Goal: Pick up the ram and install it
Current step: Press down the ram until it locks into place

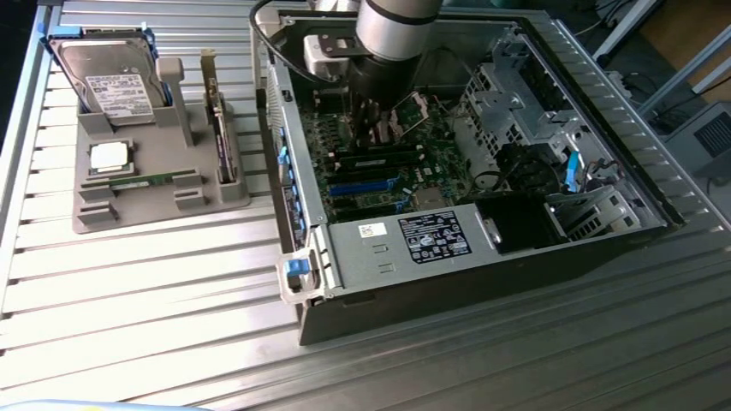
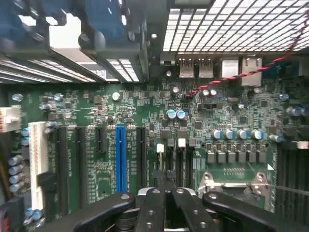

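Ribbed metal tabletop (image 1: 137,291) is carrying a grey holder (image 1: 149,193) and the open computer case (image 1: 639,171); I'm reading no label clearly. I'm seeing one ram (image 1: 146,181) lying flat in the holder, well apart from my gripper (image 2: 166,193), whose fingers (image 2: 153,208) are sitting pressed together over the motherboard (image 2: 96,111) inside the case.

My desk (image 1: 137,282) is ribbed silver metal, its slats catching bright light near the exterior view's left. Beyond its far corner, at the exterior view's right, I see dark floor (image 1: 639,64) and pale furniture legs (image 1: 622,21).
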You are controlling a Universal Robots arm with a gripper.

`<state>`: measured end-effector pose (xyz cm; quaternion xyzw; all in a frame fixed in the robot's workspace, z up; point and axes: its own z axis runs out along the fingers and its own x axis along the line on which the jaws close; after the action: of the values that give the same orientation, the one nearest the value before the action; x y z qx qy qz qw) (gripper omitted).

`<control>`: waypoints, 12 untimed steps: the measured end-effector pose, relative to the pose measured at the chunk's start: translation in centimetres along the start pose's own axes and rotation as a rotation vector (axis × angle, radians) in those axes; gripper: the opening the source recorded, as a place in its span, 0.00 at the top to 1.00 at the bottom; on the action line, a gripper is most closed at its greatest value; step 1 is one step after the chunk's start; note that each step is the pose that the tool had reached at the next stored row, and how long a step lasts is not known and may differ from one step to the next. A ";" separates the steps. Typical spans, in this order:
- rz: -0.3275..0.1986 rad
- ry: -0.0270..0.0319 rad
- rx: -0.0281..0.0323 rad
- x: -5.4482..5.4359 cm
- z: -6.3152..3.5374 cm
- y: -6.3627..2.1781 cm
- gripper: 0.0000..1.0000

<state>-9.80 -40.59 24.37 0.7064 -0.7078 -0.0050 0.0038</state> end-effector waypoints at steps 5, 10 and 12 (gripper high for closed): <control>0.000 -0.0001 0.0000 0.0 -0.70 -1.37 0.89; 0.000 0.0001 -0.0001 0.0 -0.81 -3.79 0.89; 0.000 -0.0001 0.0000 0.0 -1.12 -4.64 0.89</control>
<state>-5.15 -40.59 25.43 0.7064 -0.7078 -0.0050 0.0038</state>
